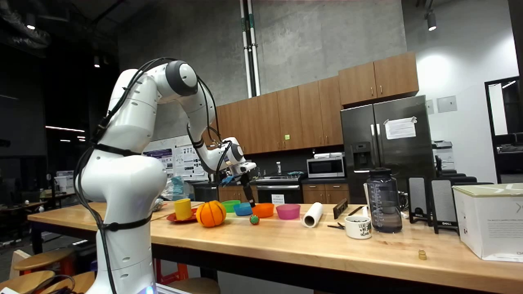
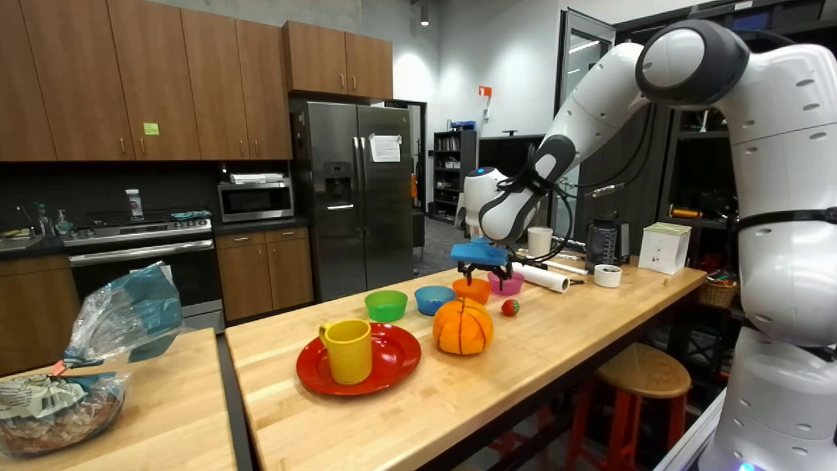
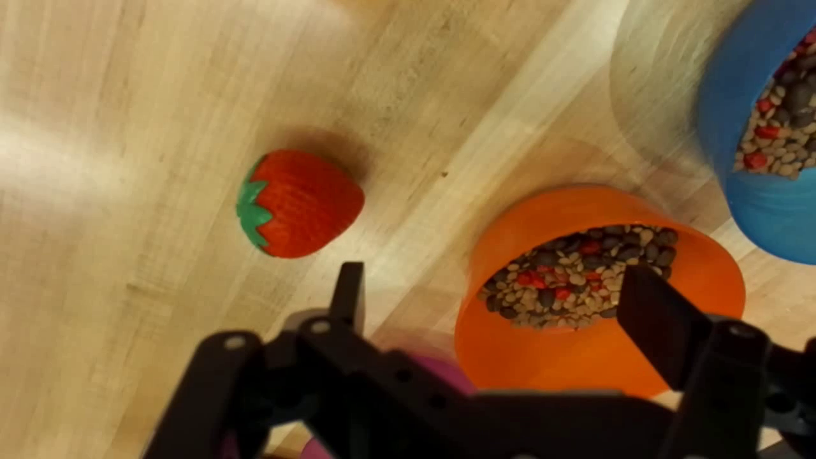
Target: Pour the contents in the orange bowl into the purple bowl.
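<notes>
The orange bowl [image 1: 263, 210] stands upright on the table in both exterior views [image 2: 480, 292]. In the wrist view the orange bowl [image 3: 542, 357] holds a mix of dark, tan and red bits. The purple bowl [image 1: 288, 211] stands beside it, also seen in an exterior view [image 2: 513, 286]. In the wrist view only slivers of the purple bowl [image 3: 446, 372] show behind the gripper; its inside is hidden. My gripper [image 3: 496, 277] is open and empty above the orange bowl, one finger over its contents, the other over bare table to its left. The gripper also shows in an exterior view [image 2: 485, 281].
A blue bowl [image 3: 771, 213] with similar contents and a green bowl [image 2: 386, 305] stand in line with the orange bowl. A toy strawberry [image 3: 306, 204] and a pumpkin-like ball [image 2: 463, 327] lie nearby. A white roll [image 1: 312, 214] lies past the purple bowl. A yellow mug [image 2: 350, 353] stands on a red plate [image 2: 399, 366].
</notes>
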